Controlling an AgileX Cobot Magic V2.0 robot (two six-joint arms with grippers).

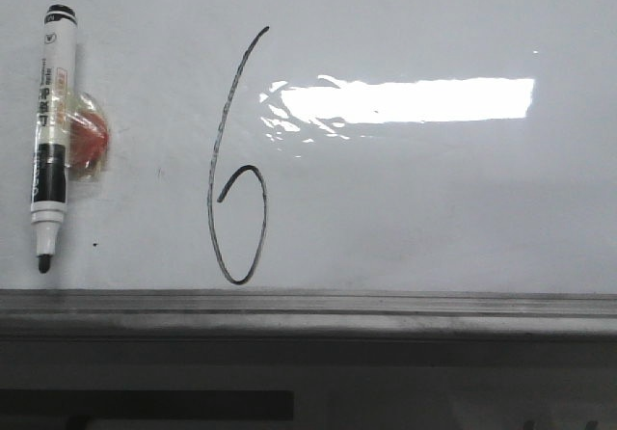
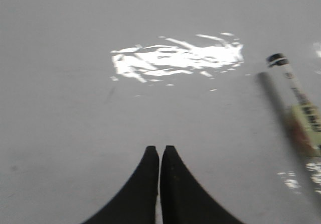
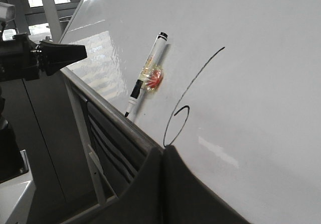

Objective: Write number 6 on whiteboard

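The number 6 (image 1: pixel 234 282) is a thin black line on the whiteboard (image 1: pixel 434 208), with its stem curving up and right and a narrow loop just above the grey rail (image 1: pixel 386 305). It also shows in the right wrist view (image 3: pixel 198 81). My left gripper (image 2: pixel 159 151) is shut and empty, facing bare board (image 2: pixel 75 133). My right gripper (image 3: pixel 163 151) is shut and empty, off the board (image 3: pixel 261 83), with its tips in line with the foot of the 6. Neither gripper shows in the front view.
A black-and-white marker (image 1: pixel 48 121) is stuck to the board left of the 6 over an orange-red patch, tip down; it also shows in both wrist views (image 2: pixel 301 108) (image 3: pixel 148 73). A bright glare (image 1: pixel 405 100) lies right of the stem. The left gripper (image 3: pixel 84 53) hangs in front of the board.
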